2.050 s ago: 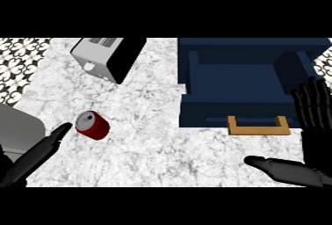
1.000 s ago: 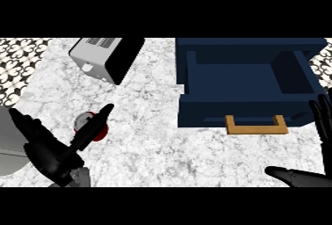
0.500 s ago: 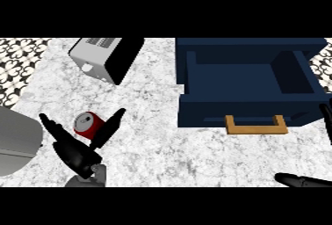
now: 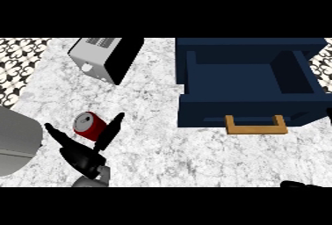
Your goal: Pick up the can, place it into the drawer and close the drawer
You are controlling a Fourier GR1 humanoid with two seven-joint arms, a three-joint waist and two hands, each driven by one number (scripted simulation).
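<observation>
The small red cylindrical can (image 4: 89, 124) stands upright on the white marbled bench (image 4: 156, 145), left of centre, its silver top facing up toward the viewer. The step in hand is the pick-up. The black left hand (image 4: 83, 151) sits just below the can with its fingers (image 4: 110, 129) straight and spread, one running up the can's right side and another (image 4: 57, 136) reaching out to the upper left, so the can stands in the fork between them but nothing is curled round it yet. The next move, as I judge it, calls for the hand to go a little further forward and fold round the can's body before any lift.

Of the right hand (image 4: 304, 184), only a dark sliver shows at the lower right edge, and I cannot tell how it is set.

The dark blue drawer (image 4: 194, 105) stands open at the upper right, with its tan wooden handle (image 4: 256, 125) facing the robot. A broad stretch of bare bench lies between can and drawer. To the can's left a grey rounded appliance (image 4: 16, 140) sits near, leaving little room on that side, and a silver and black toaster (image 4: 103, 57) stands well apart above. The carry should probably arc rightward and clear the drawer's front wall.
</observation>
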